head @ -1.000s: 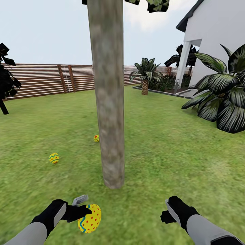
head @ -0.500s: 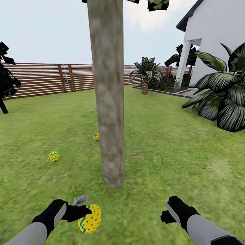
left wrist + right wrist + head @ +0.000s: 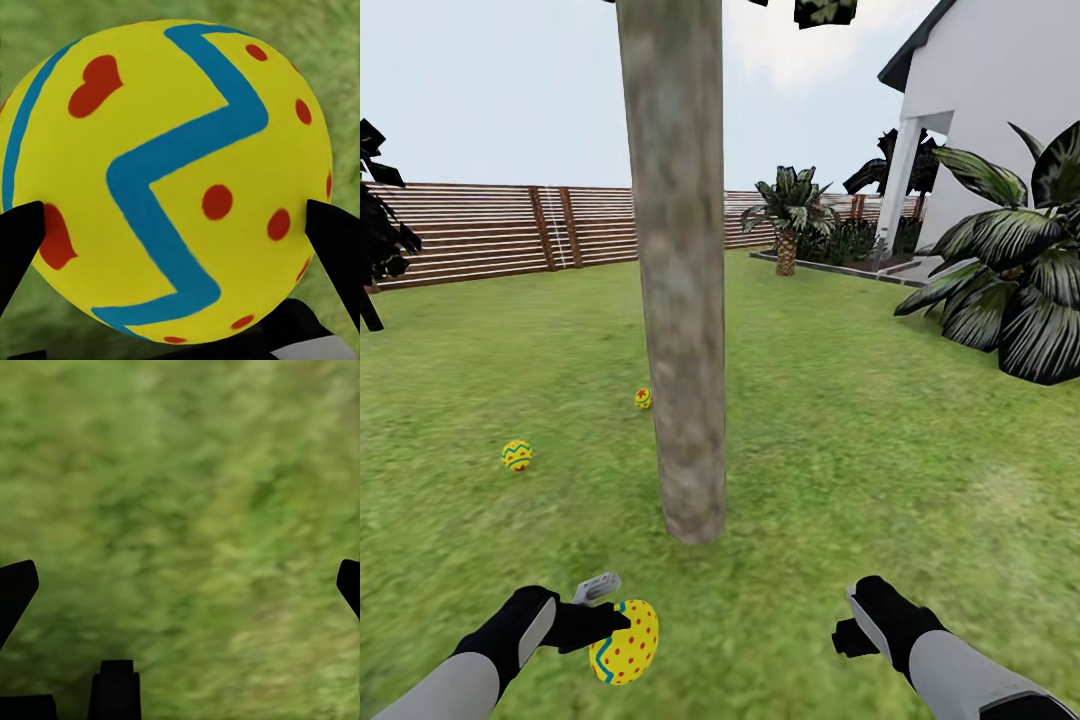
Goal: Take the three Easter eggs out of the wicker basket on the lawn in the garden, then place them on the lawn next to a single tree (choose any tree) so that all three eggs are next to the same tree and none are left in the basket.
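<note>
Left hand grasps one Easter egg, low in the head view, above the lawn. In the left wrist view the egg sits between the two dark fingertips, one at each side, touching its shell (yellow, red dots, blue-green zigzag). Right hand carries nothing; in the right wrist view its fingers stand wide apart with blurred grass between them. Just ahead of both hands, the tree: straight grey-brown trunk, base planted in the grass. Second egg lies on the grass well beyond the trunk, showing past its left edge; third egg further left, near but apart. Surface: short green grass with yellowish patches, level. Surroundings: brown slatted fence along the back, small palm by a dark border, broad-leaved shrub at right, white house behind it, pale sky above.
</note>
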